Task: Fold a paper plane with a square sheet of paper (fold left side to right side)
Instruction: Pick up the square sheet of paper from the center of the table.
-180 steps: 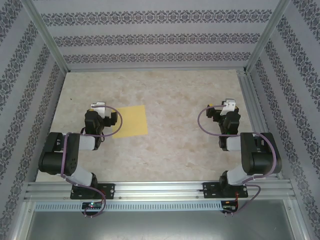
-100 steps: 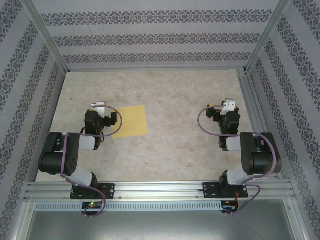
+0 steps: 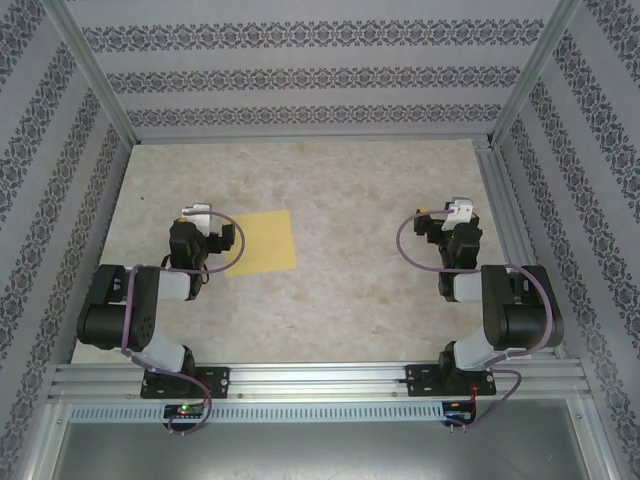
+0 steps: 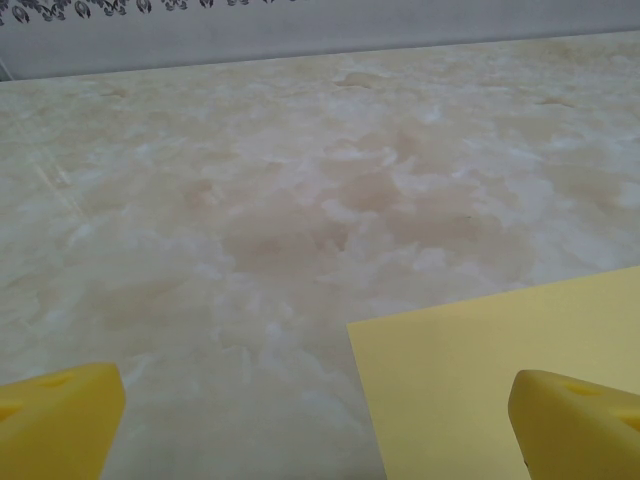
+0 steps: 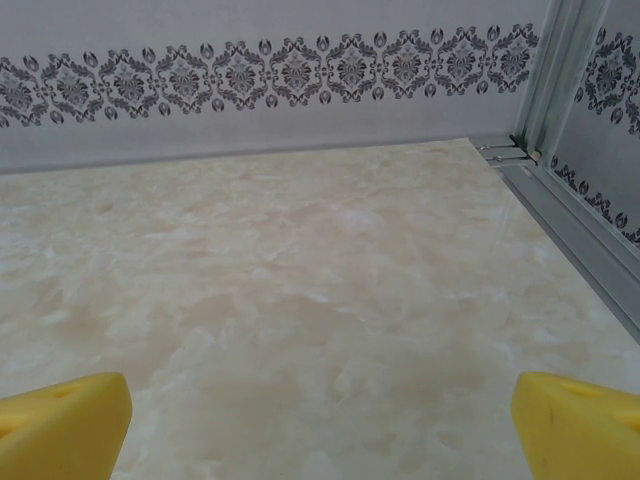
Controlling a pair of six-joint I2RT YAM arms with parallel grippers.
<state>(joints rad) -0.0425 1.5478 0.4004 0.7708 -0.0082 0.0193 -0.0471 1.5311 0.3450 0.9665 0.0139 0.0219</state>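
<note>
Tabletop [image 3: 340,300] with a pale marble pattern sits between patterned walls [image 3: 300,80]. Both arms are folded low near its front edge, the left arm [image 3: 120,310] and the right arm [image 3: 510,310] well apart. The square sheet of paper [image 3: 265,240] lies flat and unfolded on the left half, its left edge under the left gripper [image 3: 197,213]. That gripper is spread wide and grasps nothing; one yellow finger [image 4: 575,420] is over the paper, the other over bare table. The right gripper [image 5: 320,420] is likewise released, over bare table.
</note>
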